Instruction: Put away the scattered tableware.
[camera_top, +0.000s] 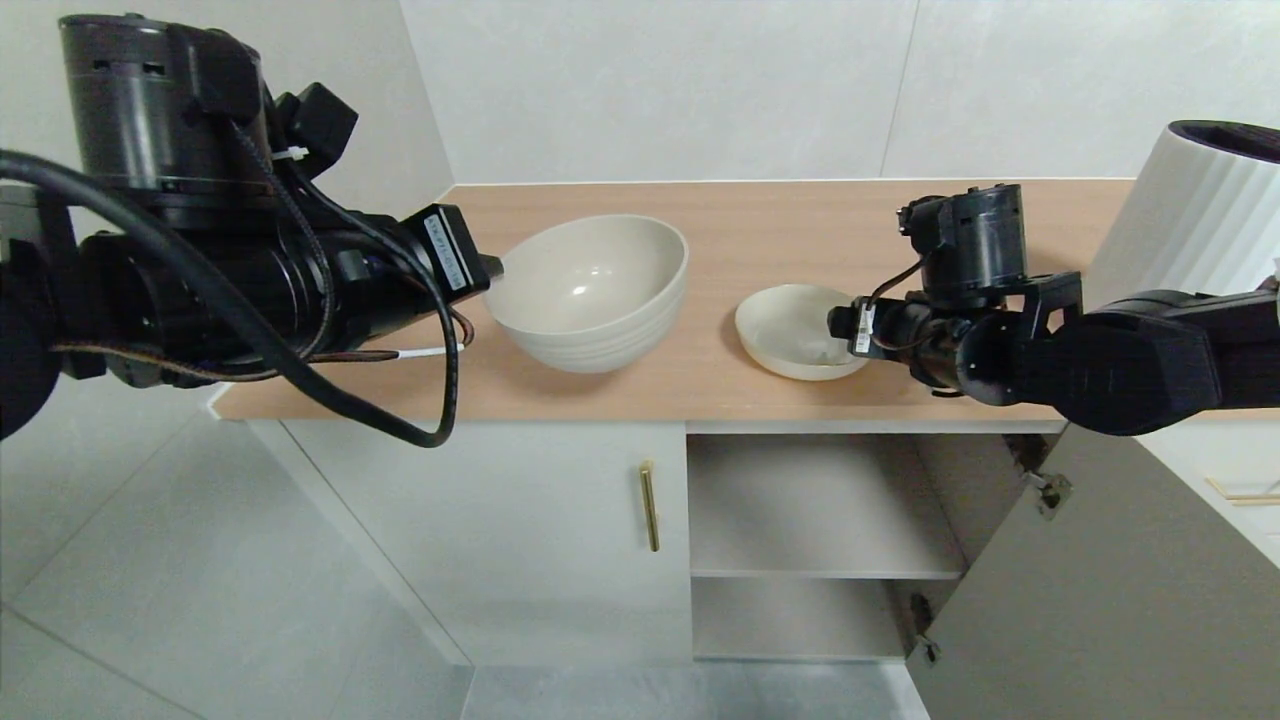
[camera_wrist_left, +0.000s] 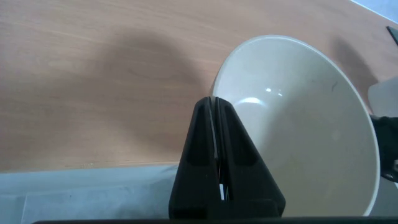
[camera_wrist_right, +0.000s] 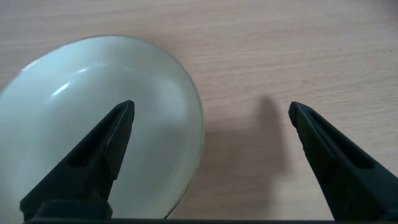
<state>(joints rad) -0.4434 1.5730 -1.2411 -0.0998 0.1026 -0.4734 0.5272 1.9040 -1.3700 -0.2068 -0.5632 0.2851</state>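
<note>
A large cream bowl (camera_top: 590, 290) is held tilted just above the wooden counter (camera_top: 760, 225), its opening facing up and toward me. My left gripper (camera_top: 492, 272) is shut on the bowl's left rim; in the left wrist view the fingers (camera_wrist_left: 214, 134) pinch the rim of the bowl (camera_wrist_left: 298, 124). A small shallow cream dish (camera_top: 790, 330) lies flat to the right. My right gripper (camera_top: 845, 325) is open at its right rim. In the right wrist view the gripper (camera_wrist_right: 211, 112) straddles the rim of the dish (camera_wrist_right: 93, 130), one finger over the dish, the other over the counter.
Below the counter the right cabinet door (camera_top: 1080, 580) hangs open, showing two bare shelves (camera_top: 820, 510). The left door with a gold handle (camera_top: 648, 505) is closed. A tall white ribbed object (camera_top: 1200, 210) stands at the counter's right end. Tiled walls back the counter.
</note>
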